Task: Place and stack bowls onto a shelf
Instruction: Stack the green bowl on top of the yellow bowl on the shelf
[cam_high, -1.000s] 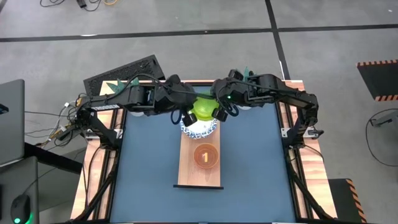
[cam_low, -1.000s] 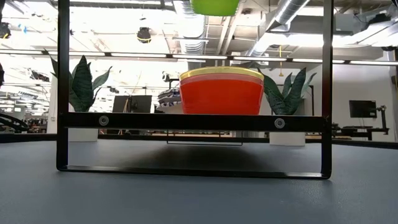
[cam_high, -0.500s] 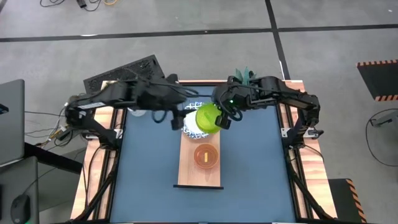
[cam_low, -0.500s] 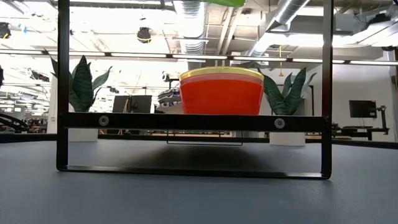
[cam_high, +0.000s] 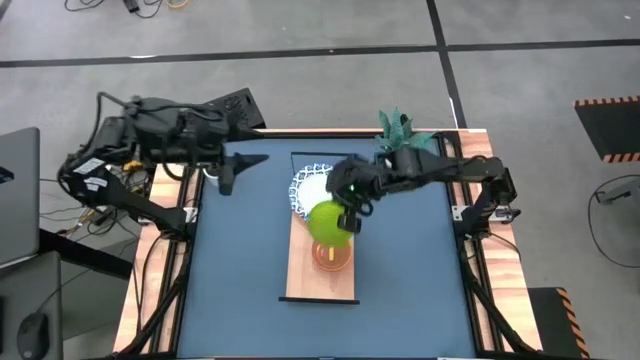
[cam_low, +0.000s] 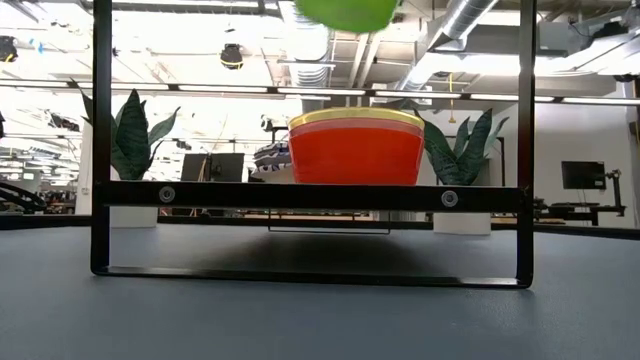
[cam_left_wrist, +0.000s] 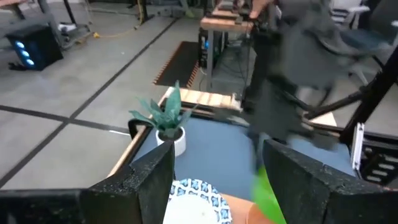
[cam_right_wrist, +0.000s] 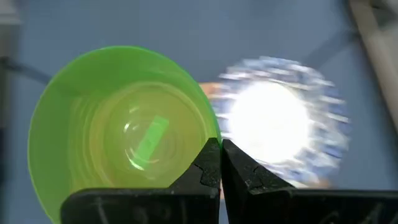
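Green bowl (cam_high: 329, 220) hung in the air over the shelf (cam_high: 320, 285), between the blue-rimmed white bowl (cam_high: 308, 186) at the plank's far end and the red-and-yellow stack (cam_high: 331, 254) near its middle. The right gripper (cam_high: 349, 213) pinched it by the rim on its right side, the two fingers clamped together over the wall in the right wrist view, one inside and one outside.

It looked like thin plain plastic, so I judged it light and stiff enough to carry by a single rim pinch, though smooth and likely to swing or slip if jolted. The rim was the only sensible hold; the rounded wall offered nothing to grip.

Its mouth faced upward, tipped slightly, with the inside showing in the wrist view. Being round, it had no long axis of its own; the shelf's long axis ran near to far down the table's middle. In the low view only the bowl's underside showed at the top edge, well above the stack.

The left gripper (cam_high: 232, 172) waited well to the left over the far-left part of the blue table (cam_high: 240, 270), fingers spread and holding nothing.
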